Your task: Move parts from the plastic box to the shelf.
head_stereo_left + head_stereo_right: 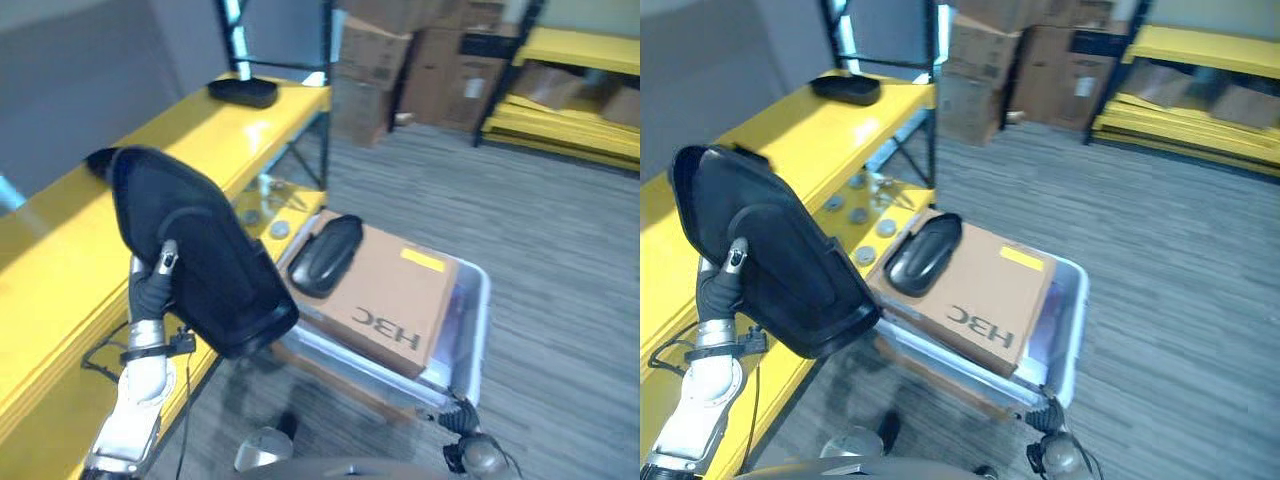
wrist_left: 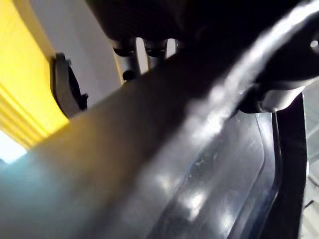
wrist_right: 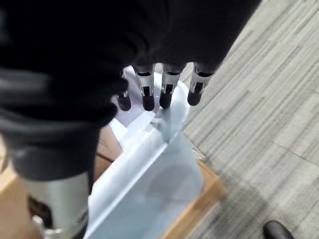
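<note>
Parts in transit: left hand, fingers curled around a large black part, is holding it up at 9 o'clock beside the yellow shelf. One part is already lying on the shelf at 11 o'clock; another is waiting on the cardboard box in the plastic box. Right hand is hanging with fingers relaxed, empty.

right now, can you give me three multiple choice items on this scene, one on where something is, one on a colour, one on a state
1. Where does the smaller black part lie?
A. on the cardboard box
B. on the floor
C. in the right hand

2. What colour is the shelf?
A. blue
B. yellow
C. white

3. What is the left hand doing?
A. hanging open
B. pressing the floor
C. holding the large black part

Answers: 1 A, it rests on the cardboard box inside the plastic box. 2 B, its top is bright yellow. 3 C, the large black part is lifted beside the shelf with the fingers round its edge.
</note>
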{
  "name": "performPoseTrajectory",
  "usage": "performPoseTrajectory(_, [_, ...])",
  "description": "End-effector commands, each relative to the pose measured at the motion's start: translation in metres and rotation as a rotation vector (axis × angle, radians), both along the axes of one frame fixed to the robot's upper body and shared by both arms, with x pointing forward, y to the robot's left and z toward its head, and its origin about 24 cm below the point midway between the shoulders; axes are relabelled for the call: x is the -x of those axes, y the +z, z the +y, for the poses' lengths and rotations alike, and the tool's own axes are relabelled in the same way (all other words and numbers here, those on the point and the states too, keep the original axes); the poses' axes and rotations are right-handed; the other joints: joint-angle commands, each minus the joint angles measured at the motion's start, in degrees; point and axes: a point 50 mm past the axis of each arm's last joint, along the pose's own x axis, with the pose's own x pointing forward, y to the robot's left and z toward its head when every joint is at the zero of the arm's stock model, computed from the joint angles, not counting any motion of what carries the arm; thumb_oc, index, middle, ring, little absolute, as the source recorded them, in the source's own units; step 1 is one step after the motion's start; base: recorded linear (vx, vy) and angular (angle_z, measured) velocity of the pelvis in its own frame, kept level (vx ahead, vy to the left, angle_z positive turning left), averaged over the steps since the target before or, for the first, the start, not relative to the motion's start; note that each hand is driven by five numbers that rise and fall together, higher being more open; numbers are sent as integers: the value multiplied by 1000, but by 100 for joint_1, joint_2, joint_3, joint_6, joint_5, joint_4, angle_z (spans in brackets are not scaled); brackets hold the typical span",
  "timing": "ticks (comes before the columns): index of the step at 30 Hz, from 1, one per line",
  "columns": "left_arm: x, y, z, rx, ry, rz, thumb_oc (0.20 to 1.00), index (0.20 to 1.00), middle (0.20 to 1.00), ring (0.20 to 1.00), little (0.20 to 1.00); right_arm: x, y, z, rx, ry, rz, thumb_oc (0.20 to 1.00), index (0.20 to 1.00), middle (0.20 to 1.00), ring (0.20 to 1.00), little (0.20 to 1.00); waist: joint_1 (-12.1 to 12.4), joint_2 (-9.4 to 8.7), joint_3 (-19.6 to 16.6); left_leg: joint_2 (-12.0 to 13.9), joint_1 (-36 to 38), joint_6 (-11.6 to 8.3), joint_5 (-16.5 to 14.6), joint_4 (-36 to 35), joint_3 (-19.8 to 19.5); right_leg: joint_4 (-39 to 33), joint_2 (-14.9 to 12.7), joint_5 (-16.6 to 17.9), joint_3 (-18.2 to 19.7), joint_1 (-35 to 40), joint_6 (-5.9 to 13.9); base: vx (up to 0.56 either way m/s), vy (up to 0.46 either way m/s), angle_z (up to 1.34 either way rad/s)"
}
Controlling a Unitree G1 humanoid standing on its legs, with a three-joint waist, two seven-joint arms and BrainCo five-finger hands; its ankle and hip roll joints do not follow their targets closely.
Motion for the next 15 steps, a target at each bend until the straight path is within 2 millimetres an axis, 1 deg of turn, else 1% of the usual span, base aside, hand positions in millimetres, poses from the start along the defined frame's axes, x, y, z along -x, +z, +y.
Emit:
performPoseTrajectory(1, [-1, 47, 3, -78, -18, -251, 200, 200, 200, 200, 200, -17, -5, 17, -36, 73, 61, 1000, 1000, 1000, 1000, 1000, 162, -205, 53, 352, -560, -436, -128, 243, 66, 62, -159, -995, -277, 361, 77, 17, 18, 88])
performPoseTrajectory(2, [-1, 47, 4, -78, -18, -251, 200, 200, 200, 200, 200, -17, -5, 18, -36, 74, 61, 1000, 1000, 1000, 1000, 1000, 151, -213, 46, 350, -566, -435, -116, 230, 57, 71, -161, -1004, -288, 352, 75, 0, 49, 91])
performPoseTrajectory(3, [0, 49, 4, -73, -15, -260, 200, 200, 200, 200, 200, -14, -8, 20, -40, 69, 83, 1000, 1000, 1000, 1000, 1000, 132, -222, 46, 450, -641, -377, -55, 248, 364, 88, -183, -1013, -402, 332, 57, -55, 71, 86])
performPoseTrajectory(4, [1, 53, 3, -88, -26, -279, 200, 200, 200, 200, 200, -7, -12, 20, -54, 27, 115, 1000, 1000, 1000, 1000, 1000, 16, -279, 46, 773, -687, -265, 56, 336, 1488, 98, -219, -972, -717, 272, 27, -148, 162, 260])
performPoseTrajectory(5, [3, 59, 3, -96, -34, -308, 200, 200, 200, 200, 200, 3, -17, 24, -89, -48, 142, 1000, 1000, 1000, 1000, 1000, -128, -292, -67, 1174, -549, -275, 186, 243, 2878, 45, -274, -872, -1096, 192, 40, -123, 185, 268])
performPoseTrajectory(6, [4, 61, 4, -101, -29, -314, 200, 200, 200, 200, 200, 5, -19, 27, -104, -69, 146, 1000, 1000, 1000, 1000, 1000, -138, -274, -119, 1203, -474, -302, 217, 138, 3079, 43, -285, -838, -1146, 193, 69, -70, 140, 245])
performPoseTrajectory(7, [4, 61, 4, -102, -29, -313, 200, 200, 200, 200, 200, 6, -19, 27, -105, -70, 146, 1000, 1000, 1000, 1000, 1000, -131, -277, -125, 1199, -455, -303, 230, 107, 3091, 41, -287, -829, -1142, 193, 77, 66, 111, 66])
performPoseTrajectory(8, [5, 61, 6, -111, -16, -316, 200, 200, 200, 200, 200, 10, -21, 30, -118, -83, 158, 1000, 1000, 1000, 1000, 1000, -132, -253, -182, 1190, -398, -324, 244, -3, 3116, 39, -305, -791, -1178, 221, 125, 96, 105, 40])
performPoseTrajectory(10, [8, 65, 10, -131, 4, -327, 200, 200, 200, 200, 200, 15, -23, 31, -123, -86, 176, 1000, 1000, 1000, 1000, 1000, -108, -255, -238, 1144, -357, -345, 273, -80, 3022, 38, -354, -731, -1219, 269, 195, 124, 163, 11])
performPoseTrajectory(12, [12, 74, 13, -201, 18, -359, 200, 200, 200, 200, 200, 23, -26, 32, -117, -78, 217, 1000, 1000, 1000, 1000, 1000, -58, -273, -282, 1051, -334, -285, 151, -105, 2946, 54, -457, -649, -1278, 348, 266, 123, 196, -6])
performPoseTrajectory(14, [15, 85, 14, -268, 30, -397, 200, 200, 200, 200, 200, 31, -28, 29, -95, -69, 259, 1000, 1000, 1000, 1000, 1000, -6, -315, -317, 888, -310, -192, 39, -110, 2830, 155, -631, -586, -1361, 431, 342, 150, 233, 16])
performPoseTrajectory(15, [17, 91, 12, -280, 13, -426, 200, 200, 200, 200, 200, 39, -29, 25, -90, -84, 289, 1000, 1000, 1000, 1000, 1000, 3, -351, -329, 738, -307, -93, -50, -112, 2769, 340, -845, -554, -1503, 490, 437, 260, 360, 33])
